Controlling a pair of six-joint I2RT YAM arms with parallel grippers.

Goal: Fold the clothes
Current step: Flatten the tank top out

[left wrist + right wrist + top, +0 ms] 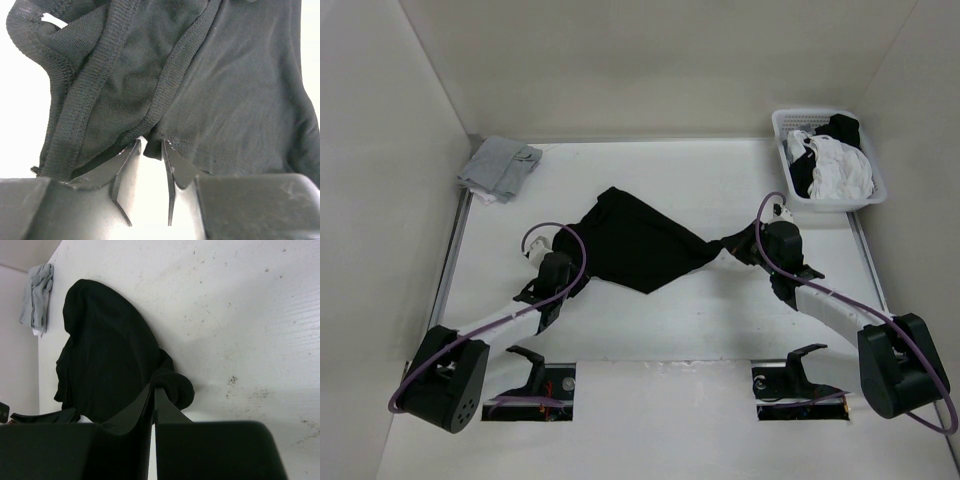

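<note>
— Black garment (635, 240): where is it?
— Mid-worktop (650, 330), stretched between my hands. My right hand (152, 387) pinches a bunched corner. My left hand (151, 145) meets the ribbed collar, fingers slightly apart; whether it grips, I cannot tell.

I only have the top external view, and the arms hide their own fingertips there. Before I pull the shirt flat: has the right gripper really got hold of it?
Observer: Yes. In the right wrist view the right gripper is shut, with a bunched knot of the black shirt clamped at its tips.
Operator: And the left one?
Observer: The left gripper has its fingers apart, bare table showing between them. The shirt's edge sits at their tips, but I cannot tell whether it is pinched.
Operator: Which edge is that?
Observer: The ribbed neckband runs down to one finger; a stitched hem lies by the other.
</note>
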